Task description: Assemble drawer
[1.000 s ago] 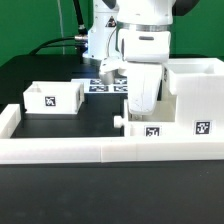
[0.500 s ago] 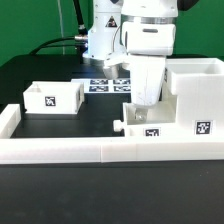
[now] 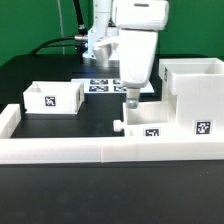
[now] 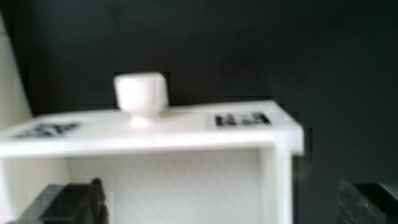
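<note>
The tall white housing (image 3: 196,92) stands at the exterior view's right. One small white tray (image 3: 147,120) with a round knob (image 3: 119,125) sits against its left side, tag facing front. A second tagged tray (image 3: 54,97) stands apart at the exterior view's left. My gripper (image 3: 131,98) hangs just above the nearer tray, open and empty. In the wrist view the tray (image 4: 160,150) with its knob (image 4: 141,97) lies below, and my gripper (image 4: 221,205) shows its dark fingertips (image 4: 71,203) wide apart on either side.
A low white wall strip (image 3: 90,150) borders the table's front and left. The marker board (image 3: 104,85) lies flat behind the trays. The robot base (image 3: 100,45) stands at the back. Black table (image 3: 95,112) lies between the two trays.
My gripper has risen. The trays and housing have not moved.
</note>
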`<action>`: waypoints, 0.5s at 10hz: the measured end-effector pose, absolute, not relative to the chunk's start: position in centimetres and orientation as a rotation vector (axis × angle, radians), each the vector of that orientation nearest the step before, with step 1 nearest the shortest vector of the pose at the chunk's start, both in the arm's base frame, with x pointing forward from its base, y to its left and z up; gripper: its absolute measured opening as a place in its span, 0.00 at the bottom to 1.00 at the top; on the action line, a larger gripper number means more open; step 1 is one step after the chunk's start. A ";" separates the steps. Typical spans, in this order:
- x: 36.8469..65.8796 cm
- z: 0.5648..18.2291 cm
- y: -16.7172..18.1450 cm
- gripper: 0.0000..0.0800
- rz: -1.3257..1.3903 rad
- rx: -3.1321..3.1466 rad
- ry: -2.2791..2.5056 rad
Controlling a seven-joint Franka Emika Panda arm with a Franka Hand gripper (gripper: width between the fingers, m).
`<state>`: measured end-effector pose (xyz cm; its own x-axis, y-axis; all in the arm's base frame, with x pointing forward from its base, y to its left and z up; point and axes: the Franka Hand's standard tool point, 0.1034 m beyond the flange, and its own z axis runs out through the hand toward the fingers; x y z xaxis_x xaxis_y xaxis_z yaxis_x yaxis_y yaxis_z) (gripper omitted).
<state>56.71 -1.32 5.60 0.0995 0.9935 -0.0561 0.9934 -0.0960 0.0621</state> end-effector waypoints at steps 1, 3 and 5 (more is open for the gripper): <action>57.0 5.5 -2.6 0.81 -0.001 2.243 2.075; 58.0 5.6 -4.5 0.81 0.001 2.236 2.074; 58.0 5.5 -4.8 0.81 0.003 2.235 2.074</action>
